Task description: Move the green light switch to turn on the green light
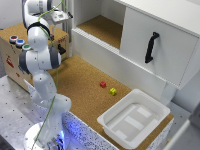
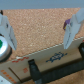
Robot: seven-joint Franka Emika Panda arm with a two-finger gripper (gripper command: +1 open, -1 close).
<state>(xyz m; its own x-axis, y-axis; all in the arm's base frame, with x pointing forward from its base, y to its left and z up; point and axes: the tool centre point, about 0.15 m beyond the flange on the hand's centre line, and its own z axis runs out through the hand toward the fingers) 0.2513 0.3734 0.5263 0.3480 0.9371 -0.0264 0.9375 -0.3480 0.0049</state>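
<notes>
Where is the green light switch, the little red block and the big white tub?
green light switch (image 1: 26, 48), exterior view, on its pale centre.
red block (image 1: 103, 84), exterior view, on its top face.
white tub (image 1: 161, 107), exterior view, on its far rim.

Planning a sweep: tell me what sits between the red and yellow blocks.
Only bare cork separates the red block and the yellow block, per the exterior view.

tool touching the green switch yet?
Cannot tell. In the wrist view the green light switch sits at the frame edge beside one finger; no clear gap or contact shows.

green light switch (image 2: 3, 47) (edge-cropped; blurred)
</notes>
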